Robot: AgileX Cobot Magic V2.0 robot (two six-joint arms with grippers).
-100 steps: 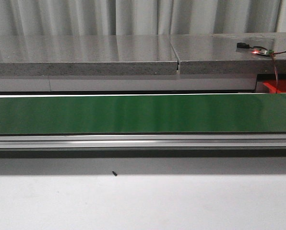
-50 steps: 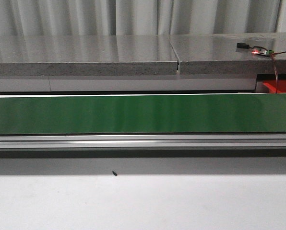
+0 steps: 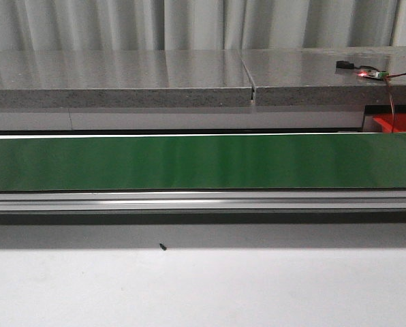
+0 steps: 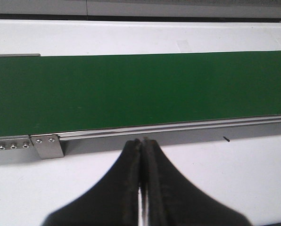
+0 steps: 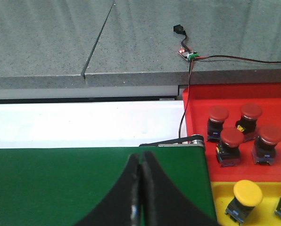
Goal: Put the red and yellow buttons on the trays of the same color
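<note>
The left arm waited over a bare belt; best to hold until a button arrived

The left gripper (image 4: 141, 179) and right gripper (image 5: 139, 188) were clenched on nothing above the green conveyor belt (image 3: 203, 162); four red buttons (image 5: 233, 145) sat upright on the red tray (image 5: 272, 101), mushroom-capped yellow buttons (image 5: 246, 195) on the yellow tray (image 5: 220, 202) beside it

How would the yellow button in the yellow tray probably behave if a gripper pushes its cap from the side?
The yellow button would probably tip rather than slide: its wide domed cap sits on a narrower dark base, so it looks top-heavy. The smooth, rounded cap may let fingers slip off. It looks like rigid plastic, so it should not bend. The yellow tray surface looks smooth, so some sliding is also possible.
</note>
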